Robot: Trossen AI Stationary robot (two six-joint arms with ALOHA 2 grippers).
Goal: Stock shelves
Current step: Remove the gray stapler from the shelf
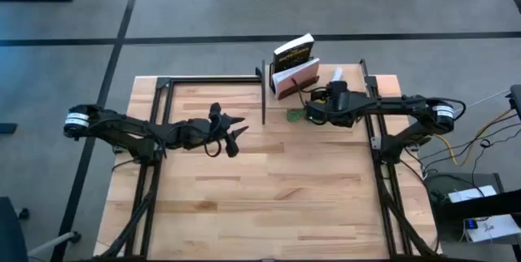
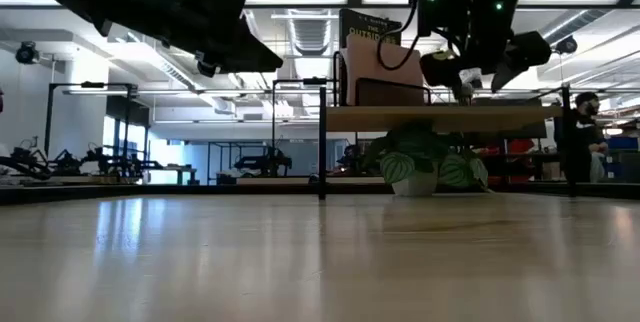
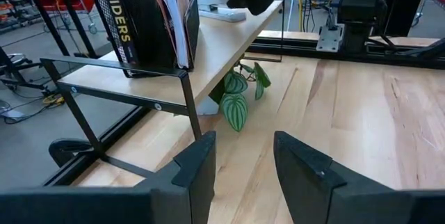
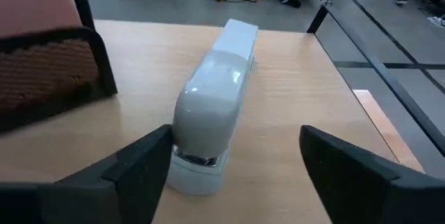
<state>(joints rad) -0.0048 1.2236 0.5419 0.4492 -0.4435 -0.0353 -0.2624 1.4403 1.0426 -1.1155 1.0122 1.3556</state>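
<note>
The shelves, one small light wood board [image 1: 352, 91] on thin black legs, stand at the table's far right. On the board lies a white stapler [image 4: 208, 106], beside books [image 1: 293, 57] standing in a black rack. My right gripper [image 4: 235, 140] is open just above the board, one finger on each side of the stapler's near end. A small potted plant [image 3: 240, 102] sits on the table under the board. My left gripper [image 1: 236, 130] hovers open at mid-table, left of the shelf, holding nothing. My right gripper has its fingers level, pointing toward the table's far edge, along the stapler. One finger [image 4: 149, 165] stands right beside the stapler's near end [image 4: 195, 165]; whether it touches, I cannot tell. The stapler lies flat on the board.
The shelf's black leg [image 2: 322, 142] and frame [image 3: 132, 85] stand between my left gripper and the plant. The near half of the tabletop [image 1: 269, 205] is bare wood. A person [image 2: 580, 132] stands in the room beyond the table.
</note>
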